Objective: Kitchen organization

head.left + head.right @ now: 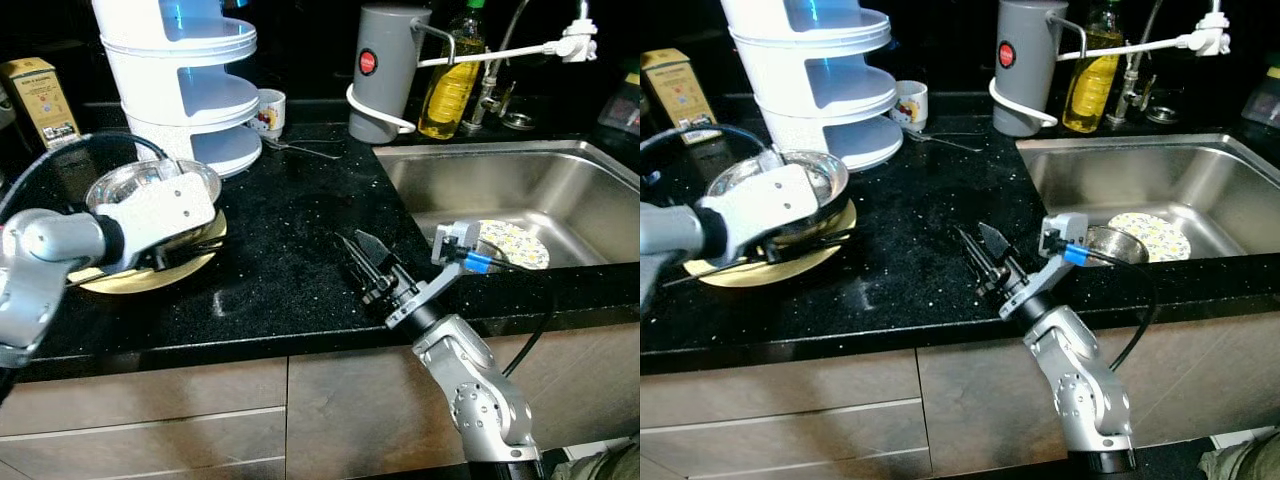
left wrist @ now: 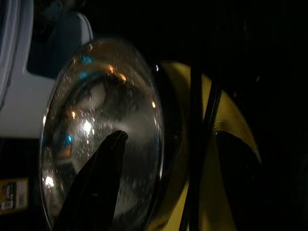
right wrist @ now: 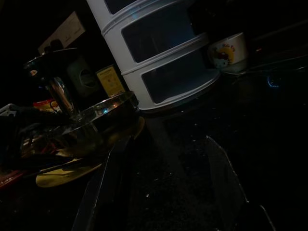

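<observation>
Bowl point(image 1: 150, 185) on yellow plate point(image 1: 150, 268); patterned plate point(image 1: 515, 243) in sink point(image 1: 560, 165).

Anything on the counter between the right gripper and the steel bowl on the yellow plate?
Nothing: in the left eye view, bare black counter runs from the right gripper to the steel bowl on the yellow plate.
</observation>
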Robot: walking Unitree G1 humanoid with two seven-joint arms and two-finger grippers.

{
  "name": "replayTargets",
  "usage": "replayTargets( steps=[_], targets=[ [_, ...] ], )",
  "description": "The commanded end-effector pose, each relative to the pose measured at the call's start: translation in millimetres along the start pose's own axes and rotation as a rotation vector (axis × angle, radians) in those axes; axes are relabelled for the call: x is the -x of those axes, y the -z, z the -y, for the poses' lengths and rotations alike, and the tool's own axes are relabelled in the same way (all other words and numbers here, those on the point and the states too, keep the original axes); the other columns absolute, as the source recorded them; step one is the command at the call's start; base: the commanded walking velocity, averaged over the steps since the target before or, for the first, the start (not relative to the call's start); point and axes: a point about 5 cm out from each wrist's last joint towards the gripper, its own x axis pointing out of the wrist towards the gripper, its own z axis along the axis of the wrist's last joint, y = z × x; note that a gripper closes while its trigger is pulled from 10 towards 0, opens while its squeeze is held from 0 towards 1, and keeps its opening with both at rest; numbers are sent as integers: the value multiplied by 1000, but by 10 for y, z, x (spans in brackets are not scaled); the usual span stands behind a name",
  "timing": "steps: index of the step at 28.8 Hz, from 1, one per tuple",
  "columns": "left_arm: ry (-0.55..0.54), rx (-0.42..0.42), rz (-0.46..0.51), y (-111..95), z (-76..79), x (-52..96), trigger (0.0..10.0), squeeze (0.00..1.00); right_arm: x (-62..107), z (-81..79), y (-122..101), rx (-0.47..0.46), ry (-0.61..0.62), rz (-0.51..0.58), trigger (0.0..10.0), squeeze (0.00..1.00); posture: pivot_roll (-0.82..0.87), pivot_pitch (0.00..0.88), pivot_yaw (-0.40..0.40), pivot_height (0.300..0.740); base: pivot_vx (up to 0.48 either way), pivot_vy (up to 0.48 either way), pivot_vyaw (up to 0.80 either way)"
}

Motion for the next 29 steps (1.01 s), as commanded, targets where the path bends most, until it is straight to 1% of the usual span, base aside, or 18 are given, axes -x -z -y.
replayTargets(
  steps=[1, 4, 6, 8, 13, 14, 17, 24, 26, 29],
  targets=[
    [30, -12, -75, 115, 25, 25, 10000, 0, 0, 14, 1, 10, 5, -5, 10000, 0, -58, 0, -44, 740, 0, 0, 0],
    [47, -7, -129, 216, 45, 23, 10000, 0, 2, 4, 2, 9, -1, -6, 10000, 0, -60, 0, -42, 740, 0, 0, 0],
    [51, -3, -145, 250, 57, 11, 10000, 0, 7, -20, 2, 10, -23, -11, 10000, 0, -63, 0, -40, 740, 0, 0, 0],
    [51, -1, -146, 257, 62, 6, 10000, 0, 11, -34, 3, 11, -36, -15, 10000, 0, -63, 0, -40, 740, 0, 0, 0],
    [48, 12, -149, 279, 54, -22, 10000, 0, 49, -167, -12, 12, -162, -40, 10000, 0, -68, 0, -39, 740, 0, 0, 0],
    [48, 12, -149, 279, 54, -22, 10000, 0, 49, -167, -12, 12, -162, -40, 10000, 0, -68, 0, -39, 740, 0, 0, 0],
    [39, 6, -148, 278, 34, -42, 10000, 0, 60, -250, -9, 8, -227, -57, 10000, 0, -69, 0, -37, 740, 0, 0, 0],
    [25, 3, -146, 286, -11, -57, 10000, 0, 77, -345, 19, 13, -290, -93, 10000, 0, -69, 0, -35, 740, 0, 0, 0],
    [45, 6, -144, 305, -2, -93, 10000, 0, 79, -396, 20, 14, -320, -104, 10000, 0, -66, 0, -37, 740, 0, 0, 0],
    [50, 6, -143, 308, 2, -104, 10000, 0, 78, -408, 18, 13, -326, -105, 10000, 0, -66, 0, -37, 740, 0, 0, 0]
  ],
)
